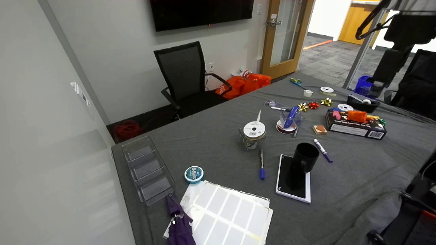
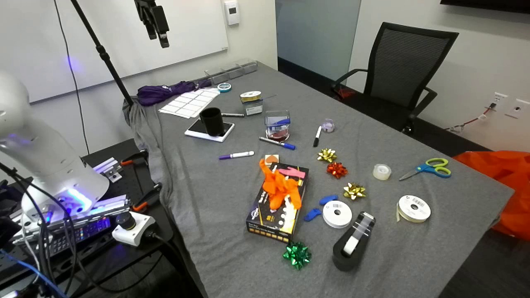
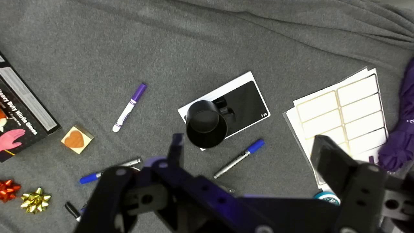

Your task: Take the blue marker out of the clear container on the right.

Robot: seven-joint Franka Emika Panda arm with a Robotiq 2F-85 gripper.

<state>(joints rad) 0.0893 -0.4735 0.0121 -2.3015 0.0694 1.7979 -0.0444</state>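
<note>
The clear container (image 1: pixel 299 119) is a small see-through box with a red ribbon spool at its base; it also shows in an exterior view (image 2: pixel 271 118). A blue item leans in it (image 1: pixel 292 115), likely the blue marker, also visible there (image 2: pixel 282 122). In the wrist view the container is mostly hidden behind the gripper. A blue-capped marker (image 2: pixel 277 143) lies right beside the container, and another blue-capped marker (image 1: pixel 262 166) lies near the mug. My gripper (image 3: pixel 249 139) is open and empty, high above the table; it also shows in both exterior views (image 2: pixel 159 39) (image 1: pixel 378 86).
A black mug (image 1: pixel 305 157) stands on a black-and-white card (image 1: pixel 284 183). A second clear box (image 1: pixel 244 141) carries a ribbon spool (image 1: pixel 254 130). A glove box (image 2: pixel 271 207), purple marker (image 2: pixel 237 155), tape dispenser (image 2: pixel 354 244), label sheets (image 1: pixel 228 217) and divided tray (image 1: pixel 148 170) lie around.
</note>
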